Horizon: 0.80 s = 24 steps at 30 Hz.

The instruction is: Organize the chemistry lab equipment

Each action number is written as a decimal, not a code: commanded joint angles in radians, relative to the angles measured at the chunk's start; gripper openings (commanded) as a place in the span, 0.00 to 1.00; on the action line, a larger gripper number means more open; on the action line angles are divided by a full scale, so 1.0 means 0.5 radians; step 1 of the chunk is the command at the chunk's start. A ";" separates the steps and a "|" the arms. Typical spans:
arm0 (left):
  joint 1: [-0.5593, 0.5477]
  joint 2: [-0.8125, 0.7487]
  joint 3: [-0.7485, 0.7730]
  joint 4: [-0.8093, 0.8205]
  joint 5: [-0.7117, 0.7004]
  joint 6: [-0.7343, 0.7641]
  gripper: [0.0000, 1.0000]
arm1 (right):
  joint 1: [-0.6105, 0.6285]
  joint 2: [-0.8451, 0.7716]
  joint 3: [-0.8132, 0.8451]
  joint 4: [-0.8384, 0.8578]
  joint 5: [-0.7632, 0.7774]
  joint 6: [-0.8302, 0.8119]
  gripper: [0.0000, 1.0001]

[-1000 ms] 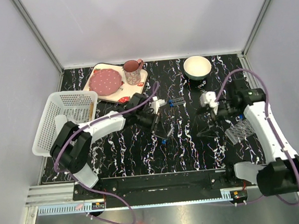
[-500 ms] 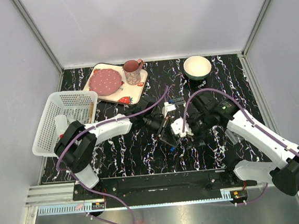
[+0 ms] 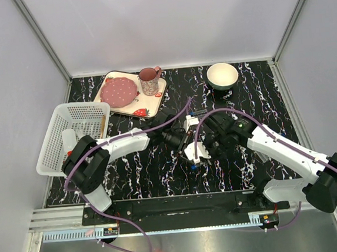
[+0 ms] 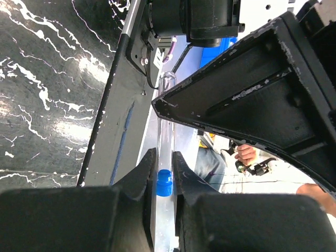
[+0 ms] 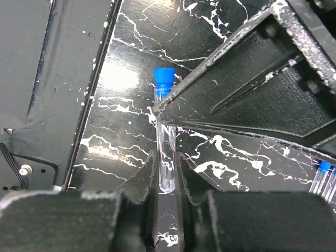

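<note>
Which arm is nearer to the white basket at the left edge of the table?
Left. The left arm sits right beside the white basket; the right arm extends from the opposite side and reaches only the middle of the table.

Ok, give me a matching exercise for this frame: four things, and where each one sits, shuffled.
Things:
1. test tube
2. white bowl
3. pink cup
4. white basket

Places:
A. on the strawberry tray
B. at the left edge of the table
C. pinched by left gripper and right gripper
D. back of the table, right of the tray

Pairs: 1-C; 2-D; 3-A; 4-B
</note>
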 commanded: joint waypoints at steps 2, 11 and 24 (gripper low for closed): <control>0.094 -0.185 -0.137 0.314 -0.055 -0.128 0.20 | 0.026 -0.013 0.057 0.004 -0.079 0.102 0.08; 0.453 -0.986 -0.659 0.879 -0.530 -0.408 0.72 | -0.102 -0.013 0.072 0.139 -0.590 0.559 0.06; 0.270 -1.557 -1.335 2.082 -1.592 -0.461 0.84 | -0.796 -0.019 -0.277 1.844 -1.451 2.697 0.08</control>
